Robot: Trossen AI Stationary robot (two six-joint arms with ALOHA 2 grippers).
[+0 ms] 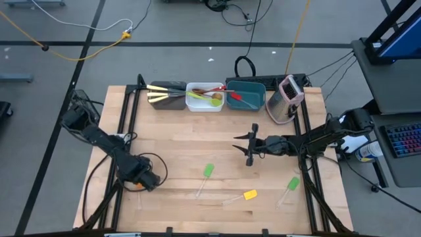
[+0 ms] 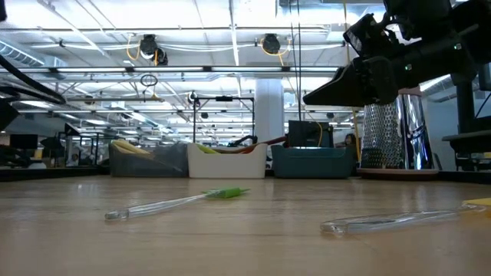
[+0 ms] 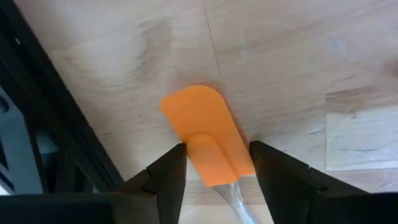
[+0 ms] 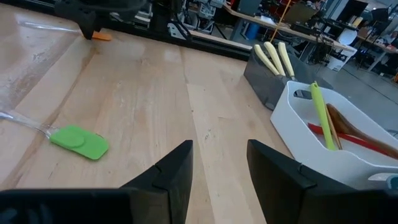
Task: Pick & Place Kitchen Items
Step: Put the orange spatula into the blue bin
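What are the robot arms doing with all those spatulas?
They are sorting kitchen tools into tubs. The left gripper is low at the table's near left, its fingers on either side of an orange spatula. The right gripper hangs open and empty over the middle. Two green spatulas and a yellow spatula lie loose on the table.

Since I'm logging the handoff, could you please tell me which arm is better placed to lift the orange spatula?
Left: its end effector already straddles the orange spatula; the right end effector hangs mid-table.
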